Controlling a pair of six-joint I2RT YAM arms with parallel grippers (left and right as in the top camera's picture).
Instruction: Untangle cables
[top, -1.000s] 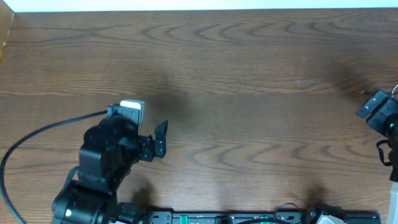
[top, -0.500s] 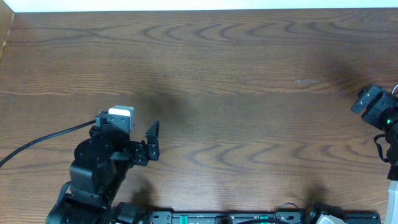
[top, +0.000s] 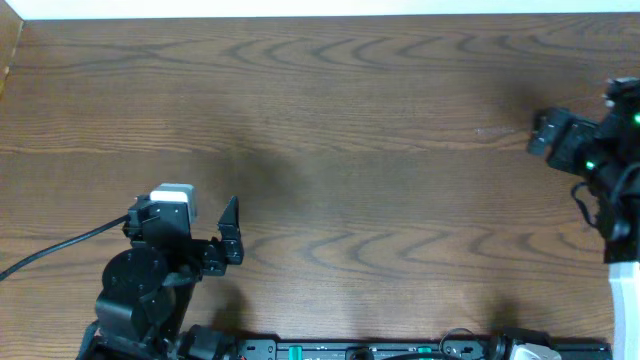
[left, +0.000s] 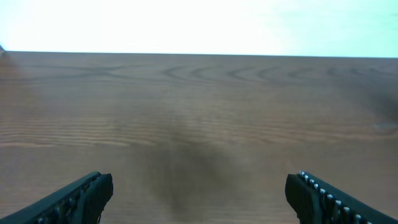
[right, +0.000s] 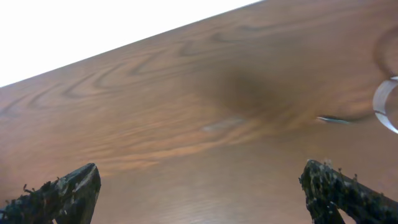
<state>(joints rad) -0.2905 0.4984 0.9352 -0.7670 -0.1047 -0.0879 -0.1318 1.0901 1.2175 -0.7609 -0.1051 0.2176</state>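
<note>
Wood-grain table (top: 380, 100), with jaws spread wide on both the left arm (top: 140, 290) and the right arm (top: 600, 150).

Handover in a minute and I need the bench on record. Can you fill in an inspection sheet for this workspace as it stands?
Surface: brown wooden table, grain and soft shadows, no spills seen.
Job's things: nothing seen; black and white cords not clearly seen on the table, unless the strip below is one.
Clutter: pale curved strip at the right wrist view's edge, identity unclear.
Grippers: left gripper open, fingers empty; right gripper open, fingers empty.
Cables: thick black arm wire runs off the table's left side.
Surroundings: white backdrop beyond the far edge; black mounting rail along the near edge.
</note>
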